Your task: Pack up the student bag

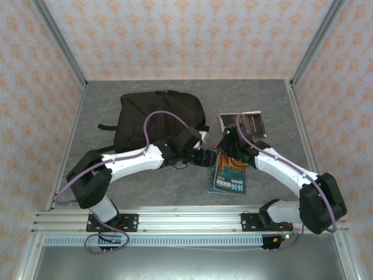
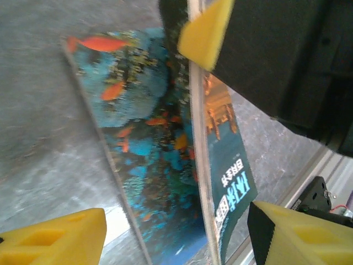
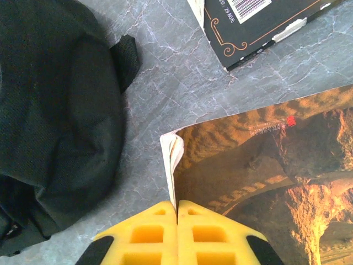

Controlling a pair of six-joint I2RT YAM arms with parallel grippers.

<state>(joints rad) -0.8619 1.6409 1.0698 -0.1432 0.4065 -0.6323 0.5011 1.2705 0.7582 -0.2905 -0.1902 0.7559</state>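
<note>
Edge of blue book [image 1: 228, 175] sat clamped in right end effector [image 3: 176, 205]; left end effector [image 2: 177, 221] gaped just beside it. At 10 o'clock lay student bag [image 1: 154, 119], at 1 o'clock dark book [image 1: 247, 123].

The right pincer [image 3: 177, 207] has fingers [image 3: 149, 232] of yellow moulded plastic, matt and faintly grainy. Between them the picture book [image 3: 265, 165] shows a smooth, glossy card cover over pale paper pages. To that pincer's left the student bag [image 3: 55, 110] is black woven cloth, matt and finely textured, while beyond the pincer the black book [image 3: 248, 27] has a smooth printed cover, and the worktop [image 3: 165, 83] beneath is grey and marbled with a dull sheen.
</note>
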